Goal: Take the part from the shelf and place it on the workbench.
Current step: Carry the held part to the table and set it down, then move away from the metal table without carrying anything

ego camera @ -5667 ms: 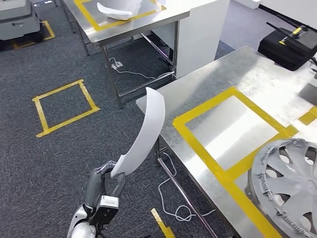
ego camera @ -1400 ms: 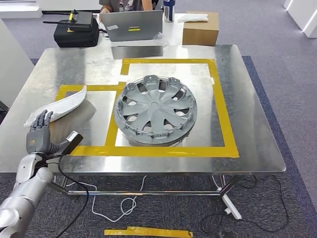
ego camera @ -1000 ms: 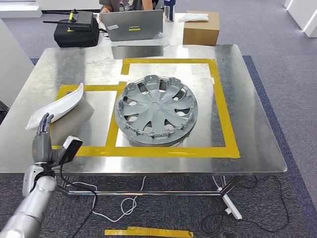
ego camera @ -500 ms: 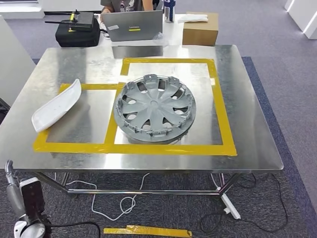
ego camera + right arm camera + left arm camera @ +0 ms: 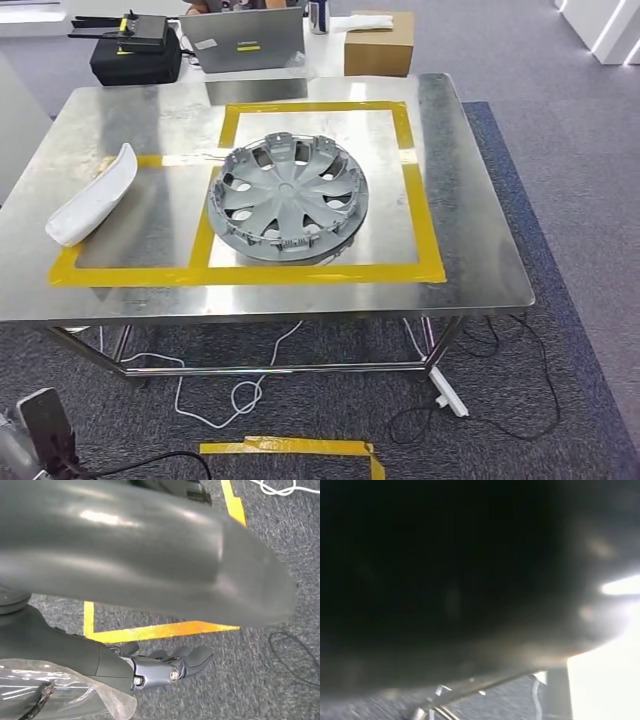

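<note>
Now that the left arm has dropped below the workbench (image 5: 483, 285), the white part (image 5: 90, 205) lies released across the left edge of its taped square beside the hubcap (image 5: 287, 198), so placement looks done; the right hand (image 5: 166, 667) hangs empty, fingers loosely extended, while the left hand's state cannot be told.

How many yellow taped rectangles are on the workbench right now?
2: a smaller one on the left under the white part, and a larger one around the hubcap. They share a strip.
</note>
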You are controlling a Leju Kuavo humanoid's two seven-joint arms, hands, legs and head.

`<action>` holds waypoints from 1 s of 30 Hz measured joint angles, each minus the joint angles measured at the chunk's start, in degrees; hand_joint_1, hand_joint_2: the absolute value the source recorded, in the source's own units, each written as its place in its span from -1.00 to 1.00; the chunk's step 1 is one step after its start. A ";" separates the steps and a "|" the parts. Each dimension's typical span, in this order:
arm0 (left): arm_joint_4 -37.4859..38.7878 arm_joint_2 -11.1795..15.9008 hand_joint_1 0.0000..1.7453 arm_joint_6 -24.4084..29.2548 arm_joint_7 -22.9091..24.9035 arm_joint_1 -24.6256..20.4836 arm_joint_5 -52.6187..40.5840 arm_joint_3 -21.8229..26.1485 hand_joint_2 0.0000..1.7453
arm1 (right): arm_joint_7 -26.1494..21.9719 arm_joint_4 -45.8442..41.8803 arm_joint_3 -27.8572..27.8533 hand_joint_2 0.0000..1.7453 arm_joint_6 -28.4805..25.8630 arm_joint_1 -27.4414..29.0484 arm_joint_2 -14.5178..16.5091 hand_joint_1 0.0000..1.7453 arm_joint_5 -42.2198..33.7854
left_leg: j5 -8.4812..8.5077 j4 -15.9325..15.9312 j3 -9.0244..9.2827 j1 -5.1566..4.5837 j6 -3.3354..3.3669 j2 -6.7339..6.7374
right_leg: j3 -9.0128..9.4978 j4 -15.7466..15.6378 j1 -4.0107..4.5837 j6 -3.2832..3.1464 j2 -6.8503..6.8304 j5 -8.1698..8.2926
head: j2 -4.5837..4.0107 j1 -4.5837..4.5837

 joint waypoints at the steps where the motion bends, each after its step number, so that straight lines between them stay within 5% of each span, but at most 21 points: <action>1: 1.78 0.27 -1.00 0.37 0.00 -0.37 -0.36 0.11 -1.00 | 0.01 0.00 -0.14 -1.00 -0.09 -0.03 0.11 -1.00 0.04 | 0.05 -1.48 0.70 -0.20 0.15 -0.07 | -0.11 -0.11 -0.05 0.31 0.02 0.50 | 0.00 -0.06; 4: 6.92 0.76 -1.00 0.97 0.00 -1.19 -1.12 0.39 -1.00 | 0.02 0.01 -0.65 -1.00 -0.33 0.05 0.18 -1.00 0.15 | 1.60 -2.28 0.01 -0.29 0.50 0.24 | -0.52 -0.24 -0.26 1.11 -0.05 0.99 | 0.00 -0.20; 6: 9.34 0.88 -1.00 1.11 0.00 -1.45 -1.31 0.45 -1.00 | 0.09 0.01 -0.93 -1.00 -0.39 0.15 0.18 -1.00 0.22 | 3.13 -2.72 -1.19 -0.07 1.01 0.63 | -1.98 2.94 -0.23 1.42 -0.22 -2.90 | 0.00 -0.08; 8: 11.18 0.99 -1.00 1.15 0.00 -1.65 -1.41 0.50 -1.00 | 0.16 0.01 -1.08 -1.00 -0.42 0.16 0.18 -1.00 0.26 | 4.49 -2.64 -2.97 -0.09 1.26 0.96 | -4.06 10.33 -0.22 1.80 -0.36 -8.55 | 0.00 -0.03; 9: 12.40 1.08 -1.00 1.16 0.00 -1.88 -1.58 0.61 -1.00 | 0.16 0.01 -1.14 -1.00 -0.43 0.16 0.18 -1.00 0.29 | 5.19 -2.59 -3.92 -0.11 1.24 1.08 | -4.62 13.85 -0.22 2.00 -0.40 -10.01 | 0.00 -0.04; 11: 15.66 1.41 -1.00 1.23 0.00 -2.67 -2.16 1.15 -1.00 | 0.17 0.00 -1.21 -1.00 -0.41 0.18 0.18 -1.00 0.43 | 6.53 -2.46 -5.81 -0.11 1.09 1.31 | -3.12 15.60 -0.24 2.24 -0.50 -8.65 | 0.00 -0.03; 13: 19.67 1.88 -1.00 1.31 0.01 -3.50 -2.93 1.85 -1.00 | 0.18 -0.01 -1.27 -1.00 -0.40 0.16 0.18 -1.00 0.57 | 7.66 -2.23 -7.40 -0.11 0.78 1.44 | 2.47 9.40 -0.30 2.18 -0.79 -5.83 | 0.00 -0.04; 15: 24.73 2.52 -1.00 0.63 0.46 -4.39 -3.76 2.57 -1.00 | 0.26 -0.03 -1.41 -1.00 -0.40 -0.01 0.18 -1.00 0.72 | 8.55 -1.75 -8.49 -0.26 0.32 1.49 | 9.33 0.08 -0.23 1.86 -1.09 -6.08 | -0.01 -0.09; 16: 27.58 2.91 -1.00 0.01 0.91 -4.83 -4.09 2.93 -1.00 | 0.32 -0.04 -1.51 -1.00 -0.39 -0.10 0.18 -1.00 0.82 | 8.97 -1.56 -8.77 -0.30 0.08 1.54 | 11.24 -2.94 -0.14 1.63 -1.14 -6.71 | -0.01 -0.11; 18: 32.87 3.61 -1.00 -1.14 1.78 -5.37 -4.48 3.63 -1.00 | 0.51 -0.04 -1.72 -1.00 -0.36 -0.11 0.18 -1.00 1.02 | 9.66 -1.39 -9.09 -0.23 -0.51 1.62 | 11.70 -4.70 -0.05 0.89 -1.07 -6.91 | -0.01 -0.14; 20: 36.66 3.97 -1.00 -1.53 2.05 -5.44 -4.59 4.18 -1.00 | 0.62 -0.04 -1.93 -1.00 -0.34 -0.06 0.18 -1.00 1.12 | 7.70 -0.07 -9.86 0.02 -1.27 1.22 | 10.64 -4.78 -0.16 -0.14 -1.16 -5.92 | -0.01 -0.14; 22: 39.25 4.32 -1.00 -1.63 2.10 -5.51 -4.71 4.48 -1.00 | 0.65 -0.04 -2.12 -1.00 -0.34 -0.10 0.18 -1.00 1.14 | 2.23 5.19 -11.46 0.36 -2.02 0.76 | 9.53 -4.79 -0.22 -0.86 -1.26 -4.73 | 0.00 -0.33; 24: 41.12 4.70 -1.00 -1.70 2.23 -5.72 -4.81 4.66 -1.00 | 0.64 -0.04 -2.17 -1.00 -0.34 -0.08 0.18 -1.00 1.15 | -2.16 12.54 -12.89 0.70 -2.52 0.69 | 8.36 -4.55 -0.18 -0.91 -1.27 -3.65 | -0.01 -0.45; 26: 42.65 4.92 -1.00 -1.97 3.17 -5.98 -5.07 4.75 -1.00 | 0.64 -0.04 -2.20 -1.00 -0.33 -0.07 0.18 -1.00 1.21 | -1.55 14.98 -11.91 1.10 -2.87 0.68 | 6.72 -4.02 -0.22 -0.71 -1.25 -2.67 | -0.01 -0.44; 28: 43.96 5.07 -1.00 -2.59 5.87 -6.23 -5.94 4.77 -1.00 | 0.69 -0.04 -2.26 -1.00 -0.23 -0.08 0.18 -1.00 1.34 | 1.69 9.24 -7.22 1.58 -3.19 0.62 | 5.10 -3.27 -0.33 -0.28 -1.17 -1.96 | 0.00 -0.44; 30: 45.23 5.02 -1.00 -3.25 9.79 -6.44 -7.27 4.71 -1.00 | 0.82 -0.04 -2.36 -1.00 -0.05 -0.13 0.15 -1.00 1.57 | 2.60 1.27 -2.21 1.70 -3.14 0.16 | 3.90 -2.49 -0.30 0.36 -1.04 -1.41 | 0.00 -0.49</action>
